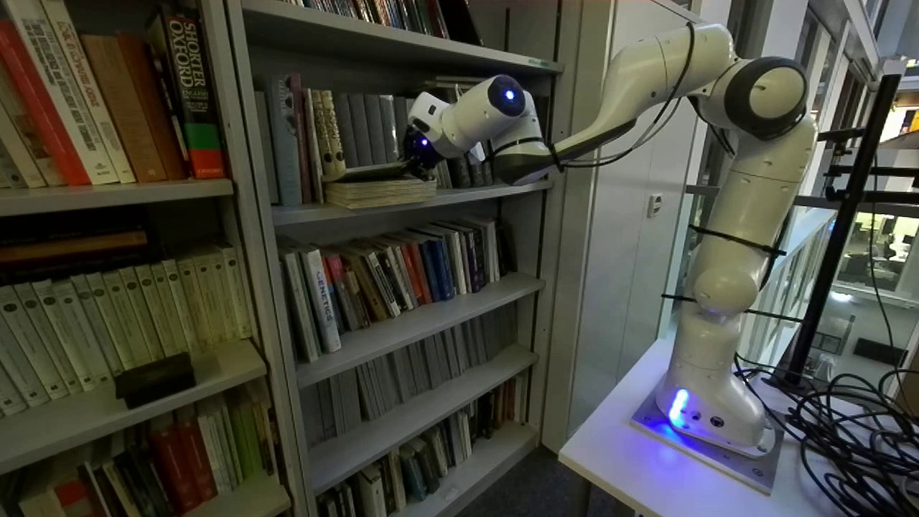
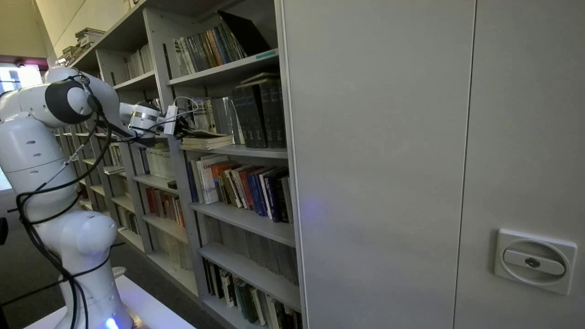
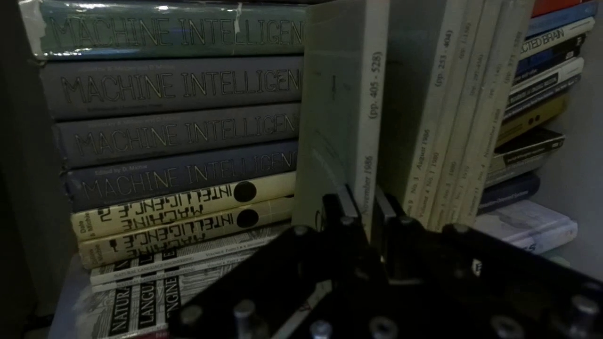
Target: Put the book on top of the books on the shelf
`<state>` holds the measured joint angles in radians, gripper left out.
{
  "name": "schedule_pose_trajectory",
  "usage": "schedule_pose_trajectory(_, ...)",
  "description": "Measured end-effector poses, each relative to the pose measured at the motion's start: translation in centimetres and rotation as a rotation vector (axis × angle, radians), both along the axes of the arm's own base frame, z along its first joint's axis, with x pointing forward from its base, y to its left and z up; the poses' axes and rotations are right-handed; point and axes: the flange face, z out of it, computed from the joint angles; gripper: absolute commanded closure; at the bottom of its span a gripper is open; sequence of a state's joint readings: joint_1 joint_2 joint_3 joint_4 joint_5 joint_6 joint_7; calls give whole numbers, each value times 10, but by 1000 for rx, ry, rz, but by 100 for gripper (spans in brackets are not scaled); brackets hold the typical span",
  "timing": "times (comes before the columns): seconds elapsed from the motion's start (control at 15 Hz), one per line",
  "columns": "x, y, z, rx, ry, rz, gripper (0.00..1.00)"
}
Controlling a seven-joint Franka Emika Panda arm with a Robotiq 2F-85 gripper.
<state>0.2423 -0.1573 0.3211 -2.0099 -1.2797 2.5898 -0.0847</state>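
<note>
thin book (image 3: 372,101): clasped by end effector (image 3: 367,207) | held over stacked books (image 1: 380,194) on shelf (image 1: 305,214), contact unclear | upright books (image 1: 366,129) behind

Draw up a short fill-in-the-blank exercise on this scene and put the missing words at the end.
1. In the wrist view, the gripper holds a thin book whose spine gives the month as ____ 1986.
2. In the same view, two cream spines carry the title "Machine ____".
3. In an exterior view, on the level below the flat stack, a white spine reads "____".
4. The base light glows ____.

Missing words: November; Intelligence; Genetics; blue.
</note>
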Motion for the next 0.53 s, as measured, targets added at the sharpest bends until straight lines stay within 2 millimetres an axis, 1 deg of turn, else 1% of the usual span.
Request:
schedule_pose_trajectory(0.27,-28,2,2,-12,-12,18,97)
schedule_pose_trajectory(0.4,-38,3,2,-18,-15,26,97)
schedule_pose_trajectory(0.53,-41,6,-1,-24,-13,33,97)
